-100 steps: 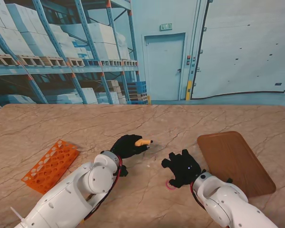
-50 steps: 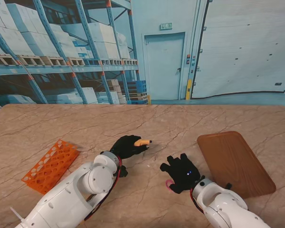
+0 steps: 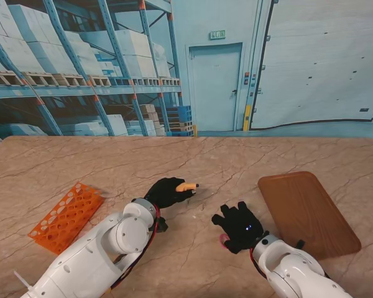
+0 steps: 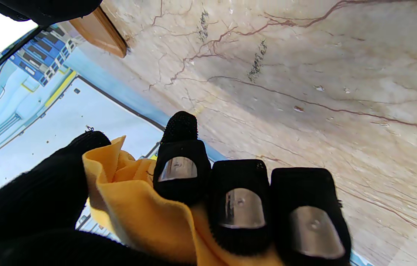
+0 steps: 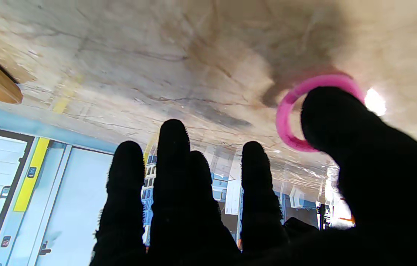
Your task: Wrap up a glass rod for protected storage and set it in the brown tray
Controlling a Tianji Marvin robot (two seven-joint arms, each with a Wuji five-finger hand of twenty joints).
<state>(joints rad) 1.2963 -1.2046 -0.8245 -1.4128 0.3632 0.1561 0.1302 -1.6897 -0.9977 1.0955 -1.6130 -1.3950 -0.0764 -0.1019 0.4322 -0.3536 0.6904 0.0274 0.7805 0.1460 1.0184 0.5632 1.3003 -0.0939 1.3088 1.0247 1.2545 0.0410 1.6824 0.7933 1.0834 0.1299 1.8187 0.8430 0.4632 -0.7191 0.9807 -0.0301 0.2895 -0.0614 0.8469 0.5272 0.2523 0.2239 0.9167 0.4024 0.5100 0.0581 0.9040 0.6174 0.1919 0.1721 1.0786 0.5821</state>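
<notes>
Left hand (image 3: 168,191) fist holds yellow cloth bundle (image 3: 187,185), rod presumably inside, unseen. Right hand (image 3: 239,225) fingers spread, pink band (image 5: 294,111) caught on thumb; w/o band, wrap may unroll before tray (image 3: 306,211).

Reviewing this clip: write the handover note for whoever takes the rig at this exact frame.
Left hand: shut on the yellow cloth bundle, whose end pokes out past the fingers, lifted over mid-table. The glass rod itself is not visible; presumably inside the cloth.
Right hand: open, fingers spread, palm down with the pink ring band caught on the thumb.
Brown tray: to the right, with nothing on it.
Orange rack: far left.
Done: cloth gathered in hand.
Left: probably secure the wrap with the band, put the bundle in the tray.
</notes>
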